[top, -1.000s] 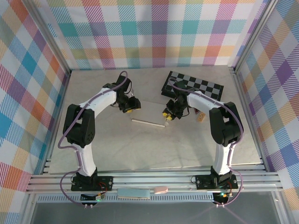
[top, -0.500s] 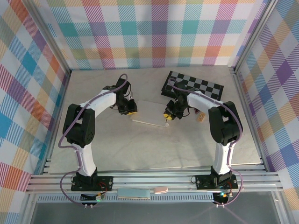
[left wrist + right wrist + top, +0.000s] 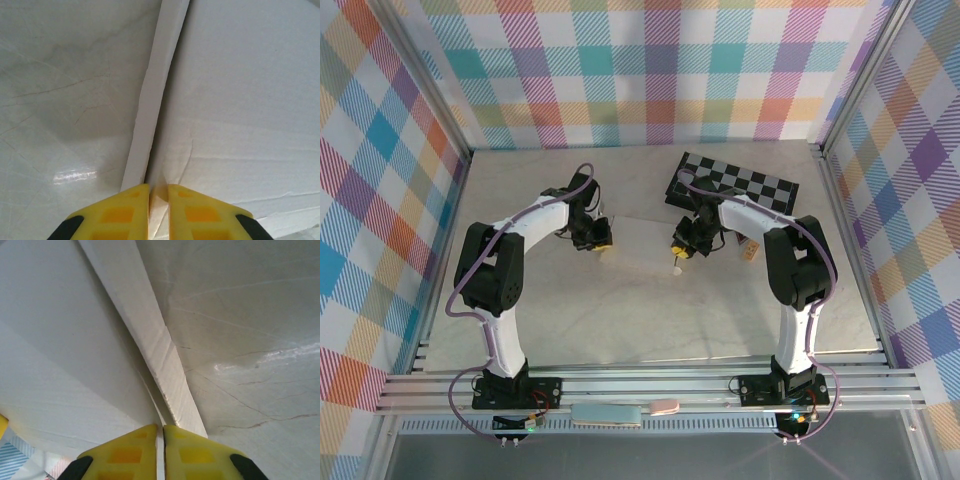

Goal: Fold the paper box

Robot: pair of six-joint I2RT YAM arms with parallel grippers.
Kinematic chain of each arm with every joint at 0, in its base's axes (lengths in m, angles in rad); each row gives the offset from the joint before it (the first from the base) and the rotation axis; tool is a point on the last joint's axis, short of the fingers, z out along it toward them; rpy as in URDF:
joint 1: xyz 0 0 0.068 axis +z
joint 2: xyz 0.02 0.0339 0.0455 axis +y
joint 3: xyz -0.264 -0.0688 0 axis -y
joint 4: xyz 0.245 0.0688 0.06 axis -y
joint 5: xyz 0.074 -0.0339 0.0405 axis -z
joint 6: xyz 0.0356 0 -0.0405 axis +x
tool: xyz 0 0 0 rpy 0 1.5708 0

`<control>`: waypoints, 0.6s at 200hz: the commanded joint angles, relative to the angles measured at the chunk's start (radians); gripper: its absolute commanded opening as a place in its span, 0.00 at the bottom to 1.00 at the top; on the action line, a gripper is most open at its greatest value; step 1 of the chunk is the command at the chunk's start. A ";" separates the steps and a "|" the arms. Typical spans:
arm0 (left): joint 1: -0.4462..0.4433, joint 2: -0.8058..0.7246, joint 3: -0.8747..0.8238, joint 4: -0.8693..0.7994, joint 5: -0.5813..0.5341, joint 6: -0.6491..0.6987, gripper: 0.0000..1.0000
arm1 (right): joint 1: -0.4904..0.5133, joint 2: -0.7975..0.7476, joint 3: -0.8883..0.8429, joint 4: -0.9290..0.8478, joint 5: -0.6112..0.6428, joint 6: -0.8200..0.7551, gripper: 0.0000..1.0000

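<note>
Pinching the paper box (image 3: 640, 245) from both ends, the two arms face each other across it in the overhead view. The left end effector (image 3: 599, 243) has the sheet at its 3 o'clock, and the right end effector (image 3: 679, 249) has it at its 9 o'clock. The box's long axis runs roughly from 9 to 3 between them, so neither arm is clearly nearer; each sits at its own short end. The box lies on the surface (image 3: 620, 320) at about 7 o'clock from the chequered board (image 3: 735, 185), apart from it.

On the left wrist camera, the left end effector (image 3: 159, 200) has its yellow fingers drawn almost together. A sliver of white card is caught between them where a narrow raised flap meets the broad panel of the paper box (image 3: 240, 100). On the right wrist camera, the right end effector (image 3: 160, 440) is closed just as tightly on a thin edge, beside a narrow flap running off toward 11 o'clock along the paper box (image 3: 75, 340).

My judgement is that any fold will turn on that shared 9-to-3 line.

From above, white card on pale surface leaves the box's outline and flap count nearly unreadable. Both wrist views cut off the fingertips' bite, so its depth cannot be told.
</note>
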 commanded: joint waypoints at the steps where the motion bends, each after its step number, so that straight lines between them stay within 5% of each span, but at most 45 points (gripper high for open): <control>1: 0.004 -0.041 -0.023 -0.049 -0.055 0.024 0.18 | -0.005 0.019 0.028 -0.060 0.035 -0.033 0.10; 46: 0.007 -0.105 0.003 -0.065 -0.100 0.041 0.44 | -0.007 0.021 0.067 -0.100 0.046 -0.090 0.10; 120: 0.026 0.014 0.062 -0.022 0.054 0.055 0.47 | -0.032 0.009 0.149 -0.192 0.044 -0.199 0.24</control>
